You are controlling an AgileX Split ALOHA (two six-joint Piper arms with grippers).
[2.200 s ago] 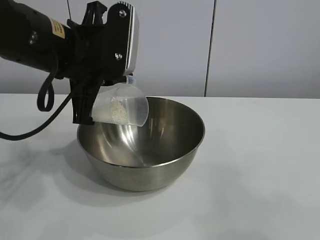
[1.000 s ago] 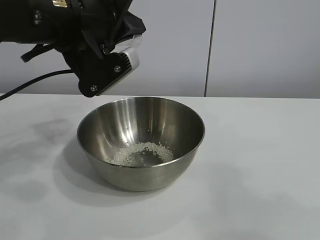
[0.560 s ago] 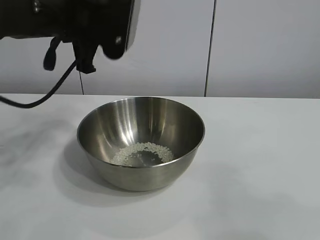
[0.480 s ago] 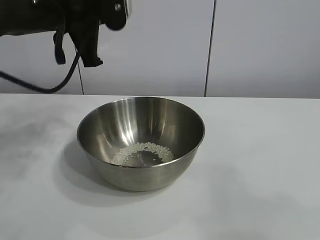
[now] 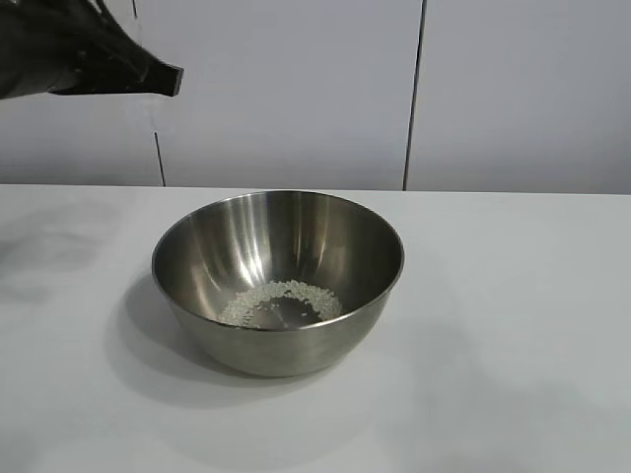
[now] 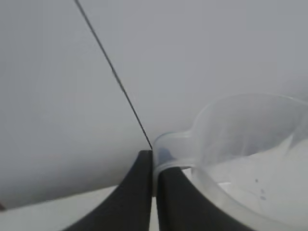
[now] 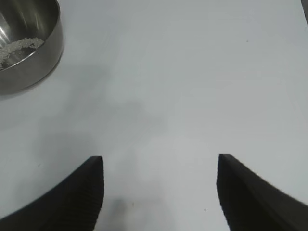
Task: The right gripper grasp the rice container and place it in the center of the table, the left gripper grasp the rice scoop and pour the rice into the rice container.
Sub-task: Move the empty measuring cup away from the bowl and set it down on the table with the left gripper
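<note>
The rice container [image 5: 277, 281], a shiny steel bowl, stands in the middle of the white table [image 5: 513, 325] with a thin layer of rice [image 5: 280, 301] on its bottom. It also shows in the right wrist view [image 7: 26, 43]. My left gripper [image 6: 154, 166] is shut on the tab of the translucent rice scoop [image 6: 250, 154], which looks empty. In the exterior view only a dark part of the left arm [image 5: 89, 64] shows at the top left, high above the table. My right gripper [image 7: 159, 166] is open and empty over bare table, away from the bowl.
A pale wall with dark vertical seams [image 5: 415, 94] stands behind the table.
The scoop tipped its rice into the bowl. The left arm then lifted and drew away to the upper left, nearly out of the exterior view. The bowl has not moved.
</note>
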